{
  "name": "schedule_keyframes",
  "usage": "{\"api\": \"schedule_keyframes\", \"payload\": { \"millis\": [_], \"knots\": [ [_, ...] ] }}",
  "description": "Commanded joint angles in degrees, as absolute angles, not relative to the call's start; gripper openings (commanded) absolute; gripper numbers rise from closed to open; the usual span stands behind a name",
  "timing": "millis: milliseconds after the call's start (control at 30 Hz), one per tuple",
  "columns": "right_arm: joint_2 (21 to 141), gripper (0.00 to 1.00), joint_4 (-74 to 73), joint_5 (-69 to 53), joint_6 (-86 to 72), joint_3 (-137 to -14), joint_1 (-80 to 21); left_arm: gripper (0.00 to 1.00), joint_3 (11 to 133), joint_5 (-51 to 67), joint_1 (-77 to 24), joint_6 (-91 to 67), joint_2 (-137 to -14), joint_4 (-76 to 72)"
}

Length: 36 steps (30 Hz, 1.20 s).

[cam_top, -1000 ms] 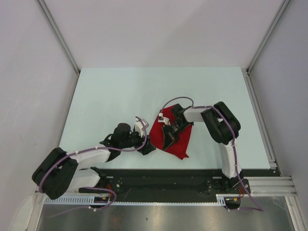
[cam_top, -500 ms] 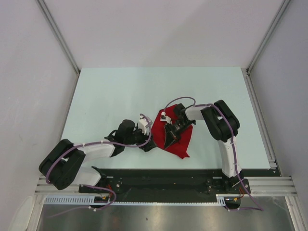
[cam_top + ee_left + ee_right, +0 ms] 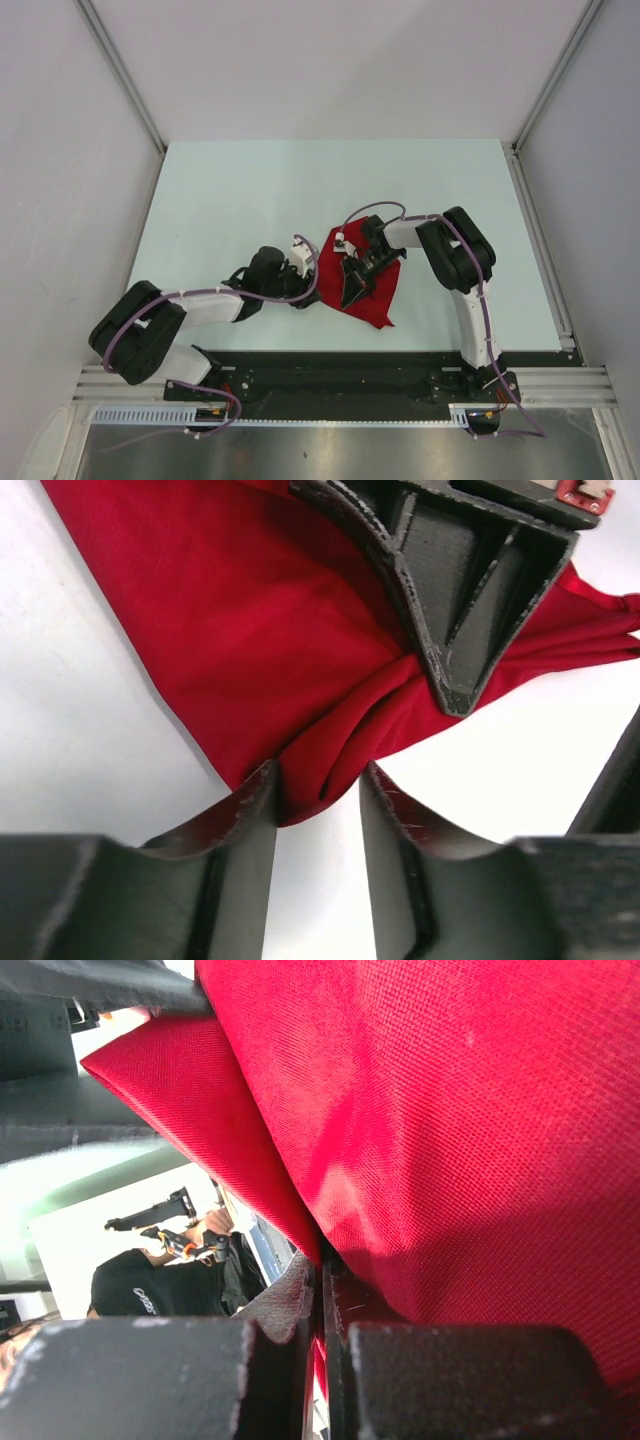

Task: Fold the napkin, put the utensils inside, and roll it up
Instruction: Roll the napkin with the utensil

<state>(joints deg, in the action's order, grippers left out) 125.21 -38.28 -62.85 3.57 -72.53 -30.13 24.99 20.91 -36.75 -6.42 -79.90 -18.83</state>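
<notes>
The red napkin (image 3: 378,300) lies bunched on the table, right of centre near the front. My right gripper (image 3: 351,288) is shut on a fold of it; in the right wrist view (image 3: 322,1272) the cloth (image 3: 450,1110) is pinched between the closed jaws and fills the right and upper part of the frame. My left gripper (image 3: 308,297) is at the napkin's left corner. In the left wrist view (image 3: 318,776) its jaws stand open with the gathered corner of the cloth (image 3: 250,610) between the fingertips, touching the left finger (image 3: 250,820). The right gripper's black finger (image 3: 470,590) shows above. The orange utensils are out of view.
The pale table (image 3: 250,200) stretches to the back and left. Grey walls with metal posts stand on three sides. The black base bar (image 3: 330,365) runs along the table's front edge, close to the napkin.
My left arm has shifted slightly, keeping its gripper at the napkin's left corner. My right gripper has stayed shut on the cloth, and the cloth has bunched slightly.
</notes>
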Motion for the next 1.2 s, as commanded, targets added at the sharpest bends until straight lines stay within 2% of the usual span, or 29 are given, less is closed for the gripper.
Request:
{"api": "schedule_keyframes", "payload": {
  "millis": [0,67,167,267,467,667,767,967,1167],
  "knots": [
    [126.57,0.0,-37.35,-60.29,5.71,-73.57,-29.62,0.37,27.86,19.78,-37.18,-5.71,-81.65,-19.52],
    [126.3,0.0,-37.27,-60.03,5.71,-73.56,-29.71,0.25,28.73,18.72,-37.18,-5.98,-82.09,-18.64],
    [125.33,0.01,-37.35,-60.03,5.36,-73.48,-29.62,0.14,29.7,17.84,-37.0,-6.42,-82.88,-16.79],
    [124.37,0.06,-37.35,-59.85,4.92,-73.74,-29.53,0.01,31.19,17.49,-36.57,-7.03,-83.93,-14.25],
    [119.45,0.37,-35.95,-58.1,2.38,-73.83,-28.92,0.0,33.48,19.77,-35.68,-9.49,-86.22,-9.85],
    [107.51,0.57,-31.65,-52.48,-1.22,-69.53,-26.63,0.0,35.51,22.23,-34.1,-11.6,-89.12,-6.16],
    [98.46,0.65,-28.14,-43.88,-1.93,-63.49,-27.07,0.0,36.03,23.38,-32.87,-12.83,-90.26,-5.45],
    [80.1,0.73,-20.66,-21.15,-5.09,-49.68,-32.86,0.0,37.62,27.24,-30.41,-14.67,-93.33,-4.75],
    [73.92,0.74,-21.0,-8.2,-8.0,-44.57,-42.09,0.0,38.93,29.44,-29.18,-15.73,-95.8,-4.31]
  ]
}}
